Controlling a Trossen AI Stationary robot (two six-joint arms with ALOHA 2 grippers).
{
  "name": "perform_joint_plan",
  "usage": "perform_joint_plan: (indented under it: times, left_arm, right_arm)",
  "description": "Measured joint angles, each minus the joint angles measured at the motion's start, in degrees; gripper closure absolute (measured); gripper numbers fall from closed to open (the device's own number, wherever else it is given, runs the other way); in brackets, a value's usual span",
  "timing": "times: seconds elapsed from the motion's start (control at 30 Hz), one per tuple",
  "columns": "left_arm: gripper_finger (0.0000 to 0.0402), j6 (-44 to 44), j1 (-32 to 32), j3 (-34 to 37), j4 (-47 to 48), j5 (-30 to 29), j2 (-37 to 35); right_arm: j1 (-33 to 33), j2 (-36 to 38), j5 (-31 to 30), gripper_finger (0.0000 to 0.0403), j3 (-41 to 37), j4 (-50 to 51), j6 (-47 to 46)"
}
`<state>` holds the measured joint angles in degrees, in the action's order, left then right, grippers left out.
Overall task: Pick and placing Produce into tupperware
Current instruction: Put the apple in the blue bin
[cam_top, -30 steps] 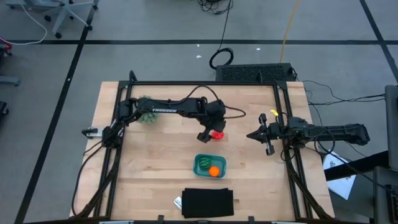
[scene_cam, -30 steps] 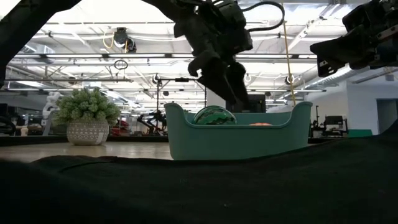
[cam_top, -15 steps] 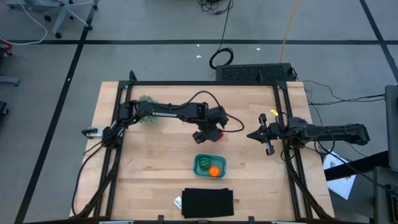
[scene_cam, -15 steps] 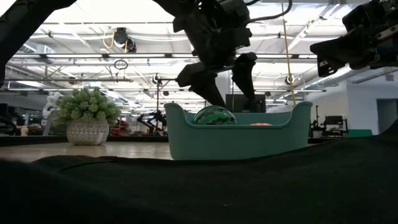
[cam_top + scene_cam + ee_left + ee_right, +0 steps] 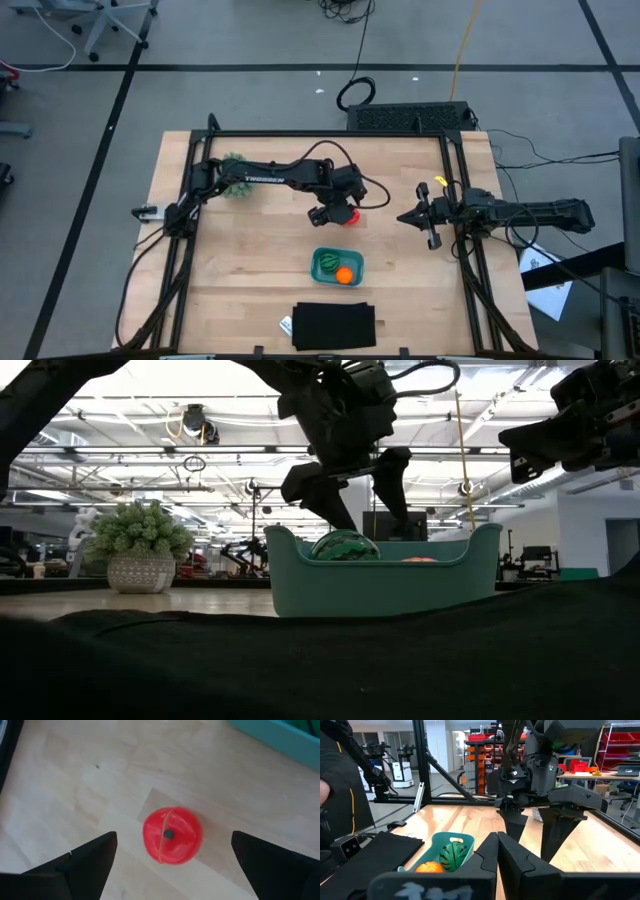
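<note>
**High view: left end effector spread over the red fruit, two pieces sitting in the tub**

High view is showing the left end effector (image 5: 335, 214) reaching over the middle of the wooden bench (image 5: 250, 260), poised right at the red fruit (image 5: 349, 215). From the left wrist view, its two dark fingers (image 5: 80, 867) are standing wide apart on either side of the red fruit (image 5: 172, 835), gripping nothing, while the fruit is resting on the bare wood between them without touching either one. The low view is showing the same spread fingers (image 5: 390, 480) hanging above and behind the tub's far rim.

The teal tupperware (image 5: 338, 266) is sitting nearer the front edge of the bench than the red fruit, close to it but apart. Inside it the striped green fruit (image 5: 327, 265) and the orange fruit (image 5: 344, 276) are lying side by side.

The right end effector (image 5: 414, 218) is waiting at the right side of the bench, well apart from the tub, with its fingers pressed together and empty, as the right wrist view is showing. A bushy green plant (image 5: 235, 177) is standing at the far left under the left arm, and a black flat rectangle (image 5: 334, 326) is lying at the front edge.
</note>
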<state>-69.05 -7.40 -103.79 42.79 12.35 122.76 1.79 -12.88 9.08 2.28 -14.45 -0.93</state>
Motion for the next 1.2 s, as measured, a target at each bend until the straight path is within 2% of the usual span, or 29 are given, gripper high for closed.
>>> perform_joint_plan:
  times: [0.33,0.6,0.97,1.2]
  left_arm:
    - [0.0002,-0.28,-0.36,-0.71,-2.20,2.75,0.02]
    - [0.0003,3.44,-1.26,-0.79,-2.76,8.13,0.09]
    - [0.0003,5.24,-1.11,-0.35,-1.71,8.16,1.59]
    - [0.0003,5.85,-0.92,-0.39,-5.66,5.37,1.82]
  right_arm:
    - [0.01,0.00,-0.24,0.0403,-0.01,-1.86,1.02]
    - [0.01,0.00,-0.33,0.0403,0.00,-1.99,1.62]
    - [0.01,-0.03,-0.39,0.0403,0.00,-1.96,1.48]
    - [0.01,-0.75,-0.39,0.0403,0.00,-1.67,1.56]
